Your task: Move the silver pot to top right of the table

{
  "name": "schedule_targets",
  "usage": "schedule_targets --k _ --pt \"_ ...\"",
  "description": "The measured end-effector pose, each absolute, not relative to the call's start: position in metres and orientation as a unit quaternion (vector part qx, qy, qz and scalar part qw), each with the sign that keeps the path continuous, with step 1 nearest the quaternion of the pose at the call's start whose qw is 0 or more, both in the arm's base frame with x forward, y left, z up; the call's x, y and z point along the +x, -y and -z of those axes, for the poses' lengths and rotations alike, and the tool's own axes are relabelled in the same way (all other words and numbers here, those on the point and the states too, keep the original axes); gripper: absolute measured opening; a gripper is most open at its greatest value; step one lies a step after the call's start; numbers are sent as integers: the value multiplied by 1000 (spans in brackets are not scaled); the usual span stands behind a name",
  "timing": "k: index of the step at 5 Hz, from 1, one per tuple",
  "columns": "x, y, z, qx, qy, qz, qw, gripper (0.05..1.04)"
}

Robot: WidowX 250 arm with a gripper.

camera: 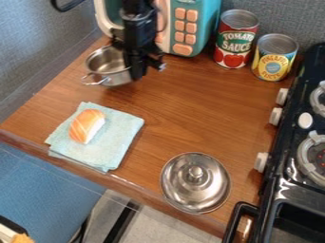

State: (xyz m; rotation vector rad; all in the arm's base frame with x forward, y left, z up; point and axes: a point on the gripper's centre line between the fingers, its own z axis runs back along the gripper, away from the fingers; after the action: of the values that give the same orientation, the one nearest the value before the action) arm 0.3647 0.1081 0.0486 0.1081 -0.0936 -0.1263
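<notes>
The silver pot is held upright above the wooden table at its upper left, in front of the toy microwave. One looped handle of the pot points to the lower left. The black gripper hangs down from the top edge at the pot's right side and covers that part of its rim. It holds the rim.
A teal toy microwave stands behind, with a tomato sauce can and a pineapple can to its right. A sushi piece lies on a blue cloth. A metal lid lies near the front; the black stove borders the right.
</notes>
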Motion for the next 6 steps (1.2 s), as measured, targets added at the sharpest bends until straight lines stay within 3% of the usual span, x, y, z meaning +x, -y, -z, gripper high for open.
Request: schedule_targets --k 3,4,5,6 --pt "371 -142 -28 47 33 54 997 106" --pt "369 -140 -26 40 23 58 997 283" --pt "370 -134 -35 17 24 52 998 562" --pt "372 -137 -73 37 53 29 997 861"
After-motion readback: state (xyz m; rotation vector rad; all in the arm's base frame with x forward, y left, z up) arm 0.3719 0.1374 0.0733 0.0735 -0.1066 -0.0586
